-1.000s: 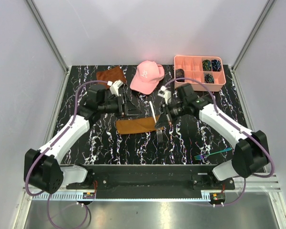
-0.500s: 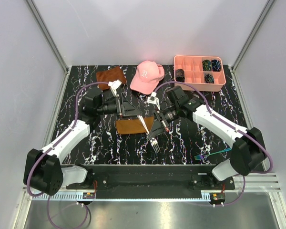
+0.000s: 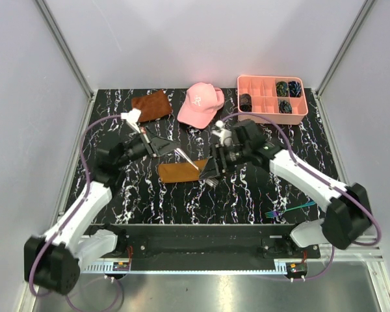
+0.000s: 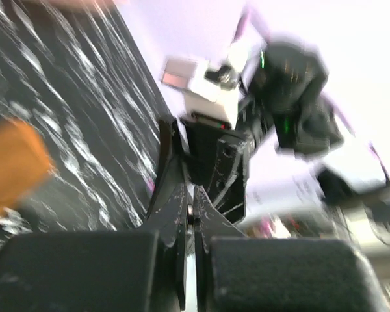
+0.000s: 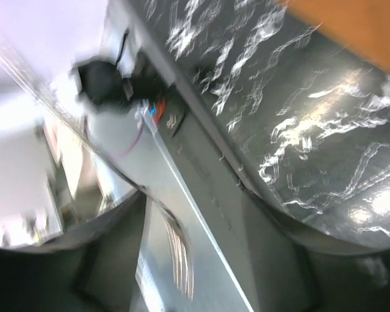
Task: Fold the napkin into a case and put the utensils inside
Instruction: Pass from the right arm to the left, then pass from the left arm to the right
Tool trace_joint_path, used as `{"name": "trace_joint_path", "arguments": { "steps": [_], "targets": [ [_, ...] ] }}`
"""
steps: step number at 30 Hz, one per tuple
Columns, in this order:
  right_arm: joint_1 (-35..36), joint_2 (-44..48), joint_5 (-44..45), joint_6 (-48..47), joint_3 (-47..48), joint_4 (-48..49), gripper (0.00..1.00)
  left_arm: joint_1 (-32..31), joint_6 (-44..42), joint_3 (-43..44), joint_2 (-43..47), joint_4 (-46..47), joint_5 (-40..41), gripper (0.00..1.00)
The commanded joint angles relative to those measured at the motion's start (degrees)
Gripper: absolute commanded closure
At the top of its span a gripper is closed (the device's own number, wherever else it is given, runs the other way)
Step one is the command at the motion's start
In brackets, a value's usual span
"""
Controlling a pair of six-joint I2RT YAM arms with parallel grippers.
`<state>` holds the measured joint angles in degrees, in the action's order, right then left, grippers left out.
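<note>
The napkin, folded into a narrow orange-brown case (image 3: 179, 171), lies flat at the table's middle; it shows as a blurred orange patch (image 4: 13, 169) in the left wrist view and at the top right (image 5: 351, 26) of the right wrist view. A fork (image 3: 188, 160) slants above the case's right end. My left gripper (image 3: 171, 147) (image 4: 190, 211) is shut on the fork's thin handle. My right gripper (image 3: 212, 170) (image 5: 188, 273) stands open around the fork tines (image 5: 181, 257), its fingers apart. One more utensil lies at the near right.
A pink cap (image 3: 200, 104) sits behind the case. A pink compartment tray (image 3: 271, 116) stands at the back right. A smaller rust-brown cloth (image 3: 151, 104) lies at the back left. Grey walls close in the table on three sides.
The left gripper has shut on the fork's handle and the right gripper has opened off it. The left arm's elbow swung left; the fork now slants over the case's right end.
</note>
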<state>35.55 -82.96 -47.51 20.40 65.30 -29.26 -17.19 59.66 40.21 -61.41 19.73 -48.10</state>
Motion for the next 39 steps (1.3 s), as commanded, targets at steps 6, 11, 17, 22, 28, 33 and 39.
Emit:
{"name": "trace_joint_path", "arguments": {
  "steps": [6,11,17,22,28,33,39],
  "targets": [
    [-1.6,16.1,18.4,28.2,-21.3,33.4,0.23,0.8,1.3,-4.0,14.0,-8.4,24.0,1.0],
    [-1.6,19.8,20.4,30.5,-24.6,41.8,0.3,0.9,4.9,-7.9,17.3,-7.1,27.3,1.0],
    [-1.5,16.1,16.9,34.2,-25.3,47.2,0.48,0.8,8.3,-10.1,17.2,-2.9,27.3,1.0],
    [-1.5,17.3,18.7,35.9,-27.8,48.3,0.46,0.8,7.5,-9.4,17.5,-3.9,27.8,1.0],
    [-1.5,21.7,24.0,33.0,-27.3,38.2,0.39,0.8,6.7,-9.0,17.8,-4.3,27.6,1.0],
    [-1.5,20.5,19.8,34.8,-27.5,40.8,0.56,0.8,7.4,-9.4,17.6,-3.5,27.9,1.0],
    [-1.5,18.1,17.5,36.8,-28.2,44.8,0.58,0.8,7.7,-9.4,17.1,-2.5,27.9,1.0]
  ]
}}
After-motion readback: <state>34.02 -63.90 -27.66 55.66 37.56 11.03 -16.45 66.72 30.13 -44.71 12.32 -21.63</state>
